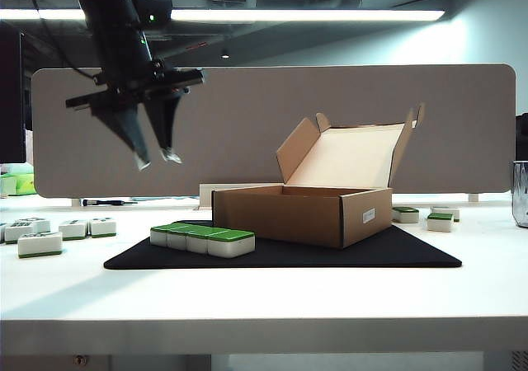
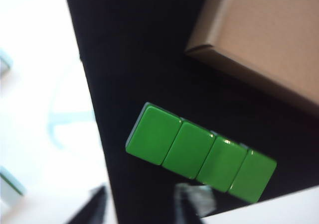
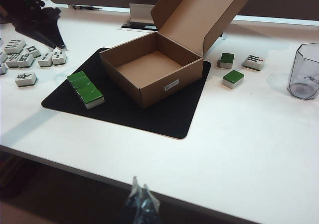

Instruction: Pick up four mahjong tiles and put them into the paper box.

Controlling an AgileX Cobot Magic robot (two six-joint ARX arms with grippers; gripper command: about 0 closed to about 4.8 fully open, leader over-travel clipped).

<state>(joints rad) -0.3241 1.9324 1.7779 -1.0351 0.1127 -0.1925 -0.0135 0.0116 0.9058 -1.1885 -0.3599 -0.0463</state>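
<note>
Glossy black left arm [image 1: 124, 16], small green light, tapering dark fingers [image 1: 132, 136] with pale tips.

Four green-backed mahjong tiles [image 1: 202, 239] rowed beside open paper box [image 1: 302, 214].

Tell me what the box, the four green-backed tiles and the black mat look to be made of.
The paper box: brown cardboard, matte, with folded flaps and raw cut edges. The mahjong tiles: probably hard plastic or resin, white bodies, with green backs glossy enough to catch highlights. The black mat: thin, flat and dull, possibly rubber or fabric; the pictures can't settle which.
</note>
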